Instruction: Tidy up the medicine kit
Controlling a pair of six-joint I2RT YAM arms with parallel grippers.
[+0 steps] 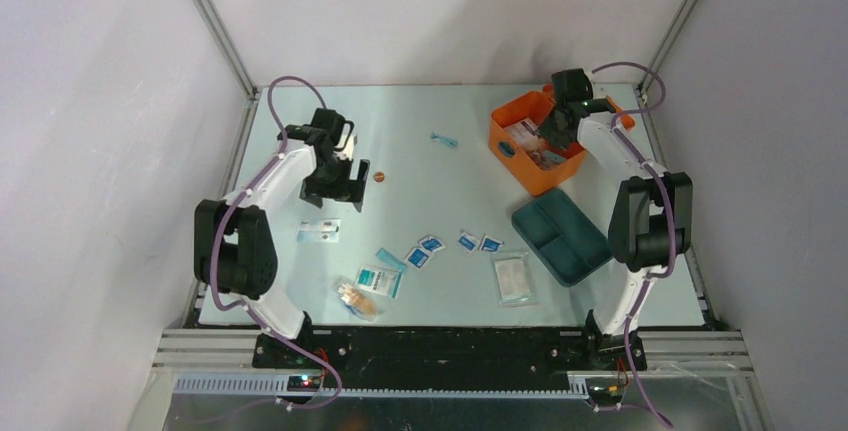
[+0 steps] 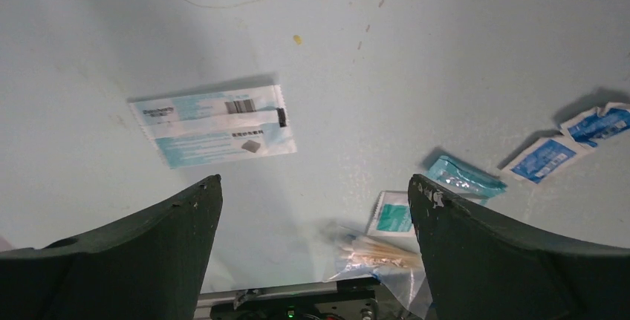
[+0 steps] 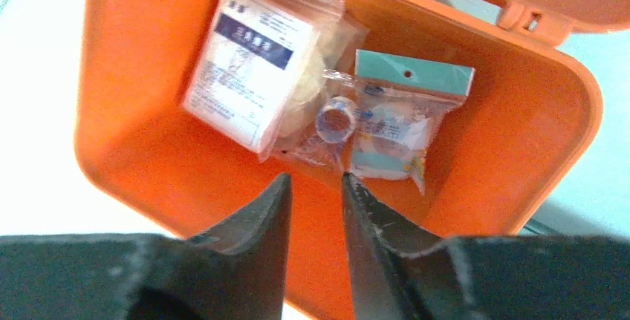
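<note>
1. Medicine kit [image 1: 545, 176] stood open at the far right of the table [image 1: 420, 141]: rigid, likely light, slick plastic; wall rim judged the best hold.
2. Tray insert [image 1: 560, 236] lay just beside it.
3. Right gripper [image 3: 316, 180] hung above the case: jaws narrow, empty.
4. Left gripper [image 2: 313, 180]: jaws wide, empty.

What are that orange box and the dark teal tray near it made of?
The orange box looks like moulded hard plastic: smooth, faintly glossy walls, rounded corners. The tray seems plastic too, matte with moulded compartments, though it is too small to be sure.
</note>
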